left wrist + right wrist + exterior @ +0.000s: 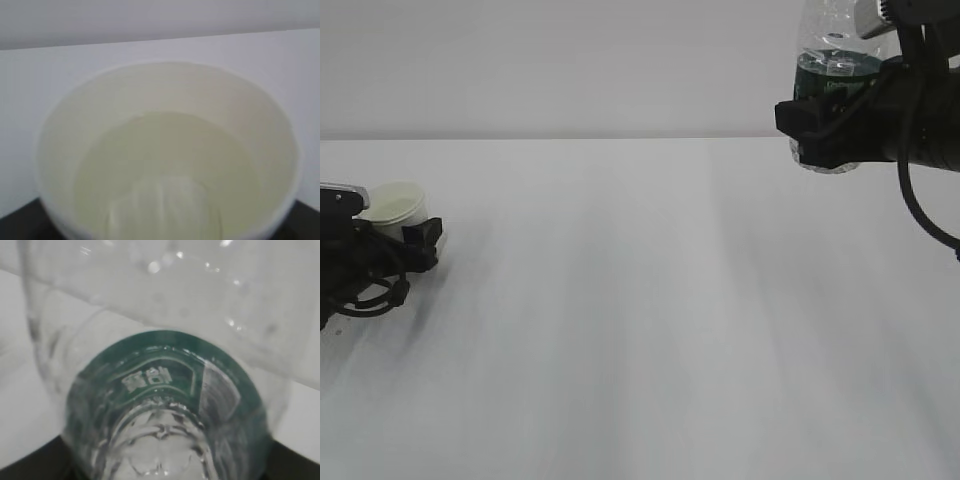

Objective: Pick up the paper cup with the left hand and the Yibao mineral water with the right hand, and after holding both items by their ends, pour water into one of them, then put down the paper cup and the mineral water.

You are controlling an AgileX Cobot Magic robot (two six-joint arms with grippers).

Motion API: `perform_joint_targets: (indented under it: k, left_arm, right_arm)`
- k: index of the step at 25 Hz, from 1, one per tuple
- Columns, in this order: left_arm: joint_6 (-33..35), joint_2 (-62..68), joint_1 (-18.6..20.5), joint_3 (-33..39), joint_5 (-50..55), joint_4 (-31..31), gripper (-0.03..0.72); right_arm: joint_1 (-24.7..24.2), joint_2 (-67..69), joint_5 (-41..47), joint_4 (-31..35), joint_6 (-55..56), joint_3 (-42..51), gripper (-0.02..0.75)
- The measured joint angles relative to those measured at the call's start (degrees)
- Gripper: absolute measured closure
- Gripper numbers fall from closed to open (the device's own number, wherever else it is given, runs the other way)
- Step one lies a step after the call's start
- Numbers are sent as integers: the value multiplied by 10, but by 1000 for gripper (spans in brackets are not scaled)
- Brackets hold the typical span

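The white paper cup (395, 203) stands upright on the table at the far left. My left gripper (410, 232) is low around it, with a black finger (423, 240) in front of its base. In the left wrist view the paper cup (165, 150) fills the frame, and dark fingers (20, 225) show just outside its rim on both sides, so the jaws stand open. At the top right my right gripper (825, 125) is shut on the Yibao mineral water (835, 70), held high with its base below the jaws. The bottle's green label (165, 365) faces the right wrist camera.
The white table (640, 330) stretches between the two arms, with a plain pale wall behind it. A black cable (920, 215) hangs from the right arm. Cables loop by the left arm (365, 290) at the table's left edge.
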Motion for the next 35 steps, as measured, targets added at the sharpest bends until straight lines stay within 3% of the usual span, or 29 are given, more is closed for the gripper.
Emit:
perform_joint_targets:
  k: [35]
  left_arm:
    - [0,-41,0,79,-1,-15,113]
  right_arm:
    - [0,0,1,0,0,0,311]
